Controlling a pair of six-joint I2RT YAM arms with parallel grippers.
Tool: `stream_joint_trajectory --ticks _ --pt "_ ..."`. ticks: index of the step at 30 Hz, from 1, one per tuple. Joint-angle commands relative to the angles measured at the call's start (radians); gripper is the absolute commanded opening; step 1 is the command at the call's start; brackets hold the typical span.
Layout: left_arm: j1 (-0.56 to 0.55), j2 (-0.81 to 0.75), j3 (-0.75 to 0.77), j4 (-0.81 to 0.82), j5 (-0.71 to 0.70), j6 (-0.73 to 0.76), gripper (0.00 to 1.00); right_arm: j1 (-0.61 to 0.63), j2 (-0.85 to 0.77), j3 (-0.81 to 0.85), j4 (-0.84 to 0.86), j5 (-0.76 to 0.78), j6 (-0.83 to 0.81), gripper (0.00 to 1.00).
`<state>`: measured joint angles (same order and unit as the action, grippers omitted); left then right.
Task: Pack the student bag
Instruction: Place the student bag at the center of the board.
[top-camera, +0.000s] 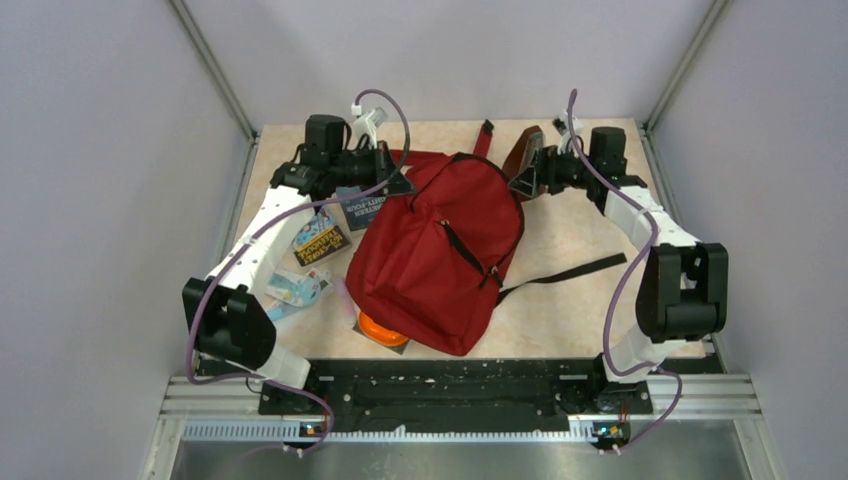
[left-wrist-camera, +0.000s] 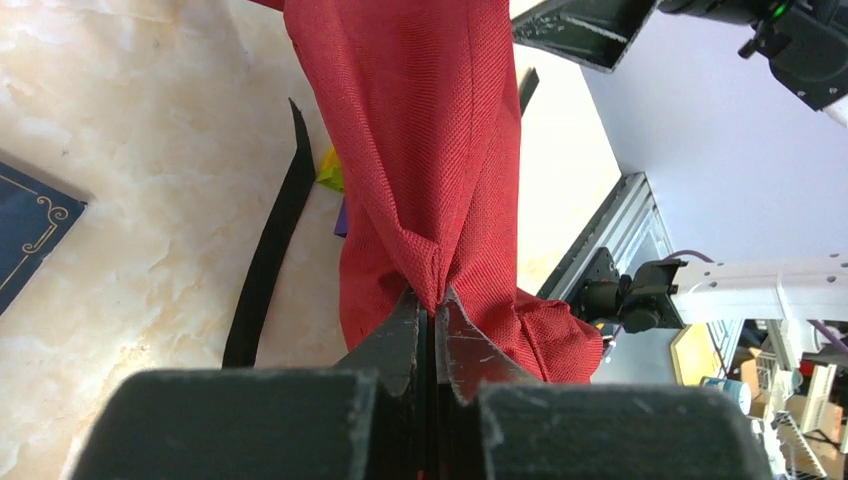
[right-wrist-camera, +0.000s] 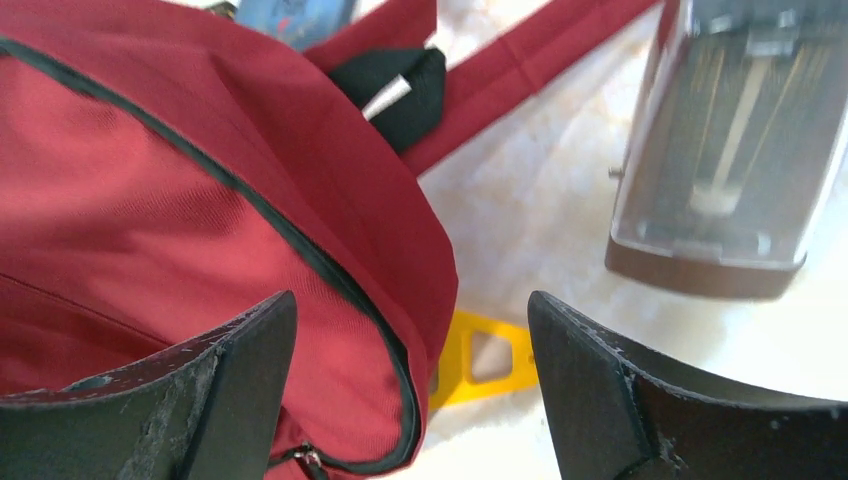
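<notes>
Only from the left wrist: left gripper pinched tight on a fold of the large dark red fabric backpack, cloth drawn into a raised ridge. Beside it, a black strap and the corner of a dark blue book.

Only from the right wrist: right gripper spread wide over the bag's zipped top edge, gripping nothing. Yellow plastic stencil peeking from under the bag, brown clear-fronted metronome near.

From above: bag lying mid-way across the marbled table, both arms bent inward toward its far end. Orange item under the near corner, mostly hidden.
</notes>
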<state>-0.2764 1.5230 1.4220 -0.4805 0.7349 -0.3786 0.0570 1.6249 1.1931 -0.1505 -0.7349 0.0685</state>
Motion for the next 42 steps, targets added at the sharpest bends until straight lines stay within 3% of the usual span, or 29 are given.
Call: stream_joint_trajectory --ticks 1,10,12,15,17,19,20,27,30,35,38,42 --pt "-0.03 -0.016 0.089 -0.03 0.003 0.074 0.0 0.016 0.036 0.023 0.212 -0.102 0.036 0.83" --pt "-0.043 -0.006 0.12 -0.021 -0.026 0.084 0.0 0.087 0.102 0.106 0.156 -0.122 -0.031 0.8" --pt "-0.043 0.006 0.139 -0.017 -0.023 0.084 0.0 0.108 0.089 0.088 0.154 -0.124 -0.028 0.76" --pt "-0.045 0.029 0.171 -0.013 -0.017 0.083 0.0 0.126 0.055 0.052 0.156 -0.105 0.008 0.56" --pt "-0.046 0.047 0.19 0.004 -0.022 0.075 0.0 0.127 0.018 0.019 0.138 0.016 0.02 0.35" --pt "-0.047 0.07 0.215 0.04 -0.028 0.05 0.0 0.127 -0.022 -0.001 0.067 0.13 -0.009 0.06" --pt "-0.049 0.083 0.229 0.061 -0.032 0.037 0.0 0.128 -0.041 -0.001 0.022 0.167 -0.026 0.0" --pt "-0.11 0.203 0.342 0.106 -0.219 0.056 0.03 0.127 -0.242 -0.014 -0.245 0.582 -0.007 0.0" --pt "-0.127 0.25 0.381 0.112 -0.279 0.056 0.14 0.128 -0.329 -0.061 -0.314 0.679 0.048 0.0" --pt "-0.133 0.276 0.435 0.091 -0.399 0.048 0.75 0.127 -0.463 -0.176 -0.366 0.861 0.248 0.0" --pt "-0.133 0.223 0.414 0.065 -0.559 0.09 0.86 0.127 -0.522 -0.238 -0.401 0.993 0.341 0.0" --pt "-0.128 0.119 0.319 0.045 -0.622 0.126 0.91 0.129 -0.541 -0.286 -0.381 1.033 0.37 0.0"
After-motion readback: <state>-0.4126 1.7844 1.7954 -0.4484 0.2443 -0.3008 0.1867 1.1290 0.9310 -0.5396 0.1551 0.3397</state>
